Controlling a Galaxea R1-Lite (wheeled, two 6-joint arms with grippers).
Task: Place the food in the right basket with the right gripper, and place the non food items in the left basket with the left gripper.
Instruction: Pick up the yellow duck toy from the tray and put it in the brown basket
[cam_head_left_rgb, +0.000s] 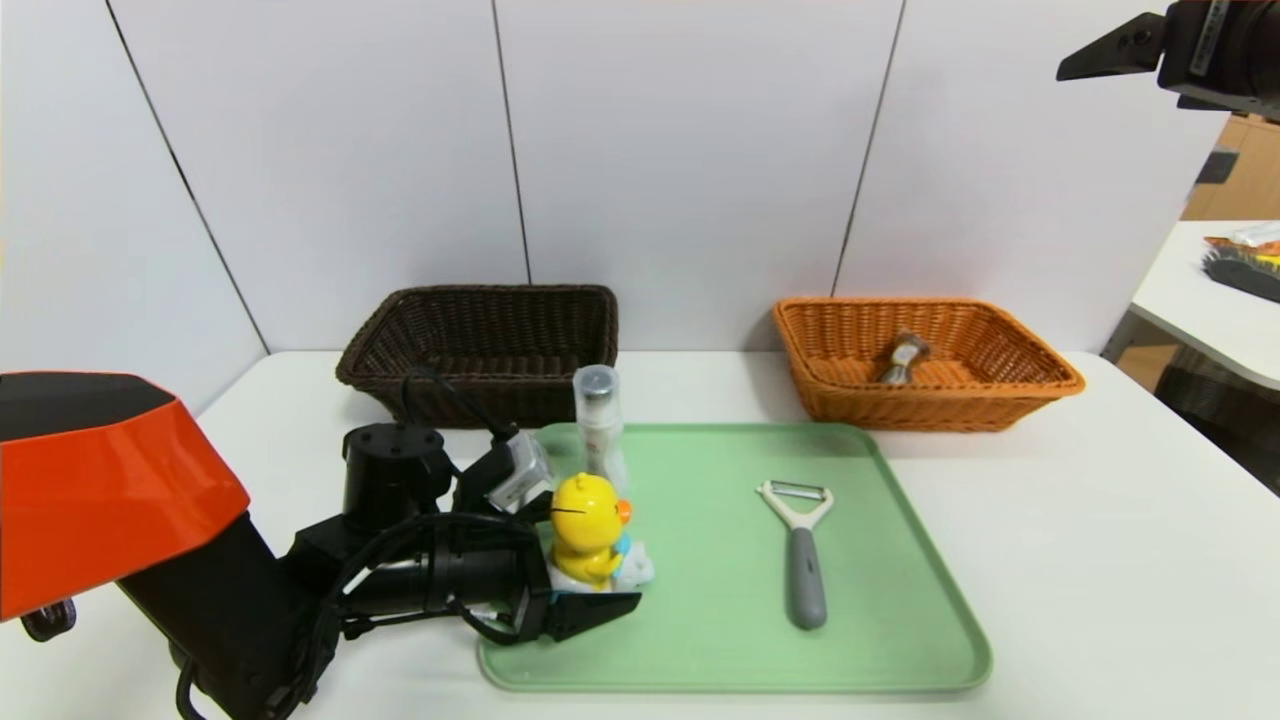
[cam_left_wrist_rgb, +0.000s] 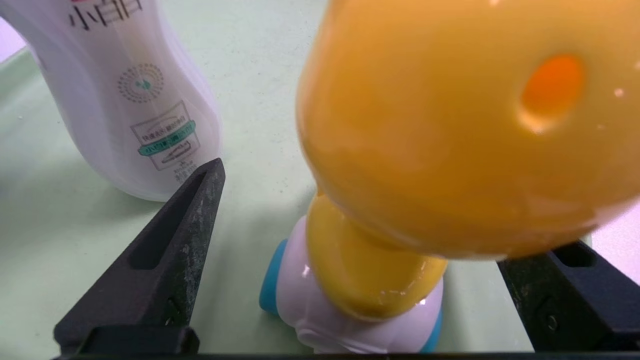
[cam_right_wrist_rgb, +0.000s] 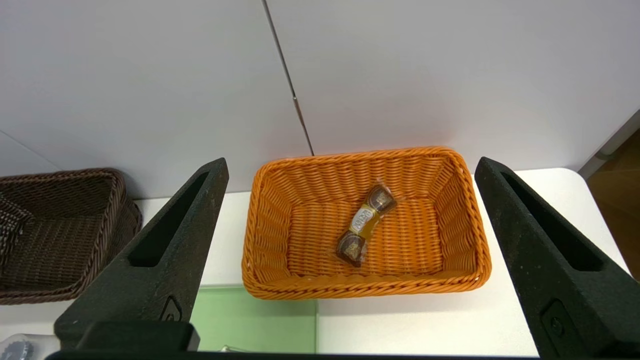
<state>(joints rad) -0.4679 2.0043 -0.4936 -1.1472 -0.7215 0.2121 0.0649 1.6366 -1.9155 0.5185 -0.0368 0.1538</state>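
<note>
Head view first: we see our left gripper (cam_head_left_rgb: 585, 585) low over the near left corner of the green tray (cam_head_left_rgb: 900, 620), its fingers spread on either side of the yellow duck toy (cam_head_left_rgb: 588, 528), which stands on the tray. Just behind the duck stands the clear bottle (cam_head_left_rgb: 600, 425) with its grey cap, upright. The peeler (cam_head_left_rgb: 800, 550) lies flat toward the middle of the tray, well apart from both. Behind the tray on the white surface (cam_head_left_rgb: 1100, 560) sit the dark brown left basket (cam_head_left_rgb: 480, 350) and the orange right basket (cam_head_left_rgb: 925, 360), with the food (cam_head_left_rgb: 903, 358) lying inside the orange one. Our right gripper (cam_head_left_rgb: 1110, 50) hangs high at the upper right.

Left wrist view: our fingers (cam_left_wrist_rgb: 165, 265) are open, the duck (cam_left_wrist_rgb: 450, 130) between them on its white-blue car, the bottle (cam_left_wrist_rgb: 130, 95) just beyond one tip.

Right wrist view: our fingers (cam_right_wrist_rgb: 160, 255) are wide open and empty above the orange basket (cam_right_wrist_rgb: 270, 230), where the wrapped snack (cam_right_wrist_rgb: 365, 224) rests on the floor.
</note>
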